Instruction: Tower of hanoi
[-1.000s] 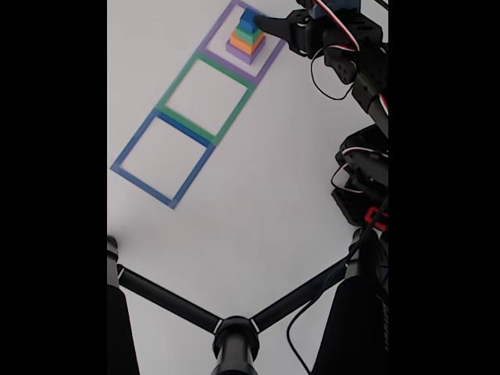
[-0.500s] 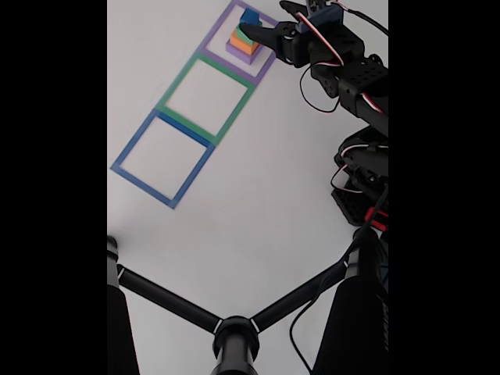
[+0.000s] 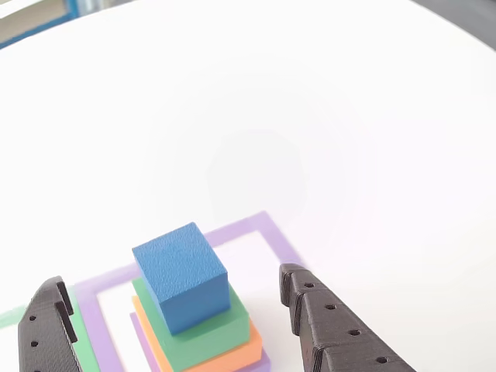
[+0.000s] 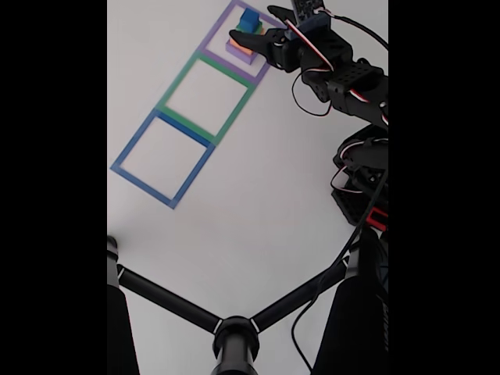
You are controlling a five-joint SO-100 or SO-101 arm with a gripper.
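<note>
Where the other view looks down past the wrist, the tool (image 3: 174, 310) stands wide open, its two black fingers (image 3: 325, 325) spread to either side of the tower, holding nothing and touching nothing that can be seen. The blue cube (image 3: 180, 275) sits between them, slightly nearer the right finger yet clear of both. Under the cube lie the green block (image 3: 209, 337), then the orange block (image 3: 244, 356), with a sliver of the purple block (image 3: 263, 361) showing at the lower edge. The stack stands inside the purple outline (image 3: 267, 229) on the white tabletop (image 3: 310, 116). No writing can be read here.

In the fixed view, the tool (image 4: 262, 31) reaches in from the right of the purple outline (image 4: 212, 43), and its jaws sit apart around the top of the stack; whether a finger touches a block is too small to tell. The blue cube (image 4: 249, 19) tops the tower, with the purple block (image 4: 238, 51) at its base inside that outline. Just below the purple outline comes the green outline (image 4: 176, 86), and below that the blue outline (image 4: 129, 148), both well apart from the tool. Black stand legs (image 4: 168, 301) cross the foreground, far from the purple outline. No label is legible.
</note>
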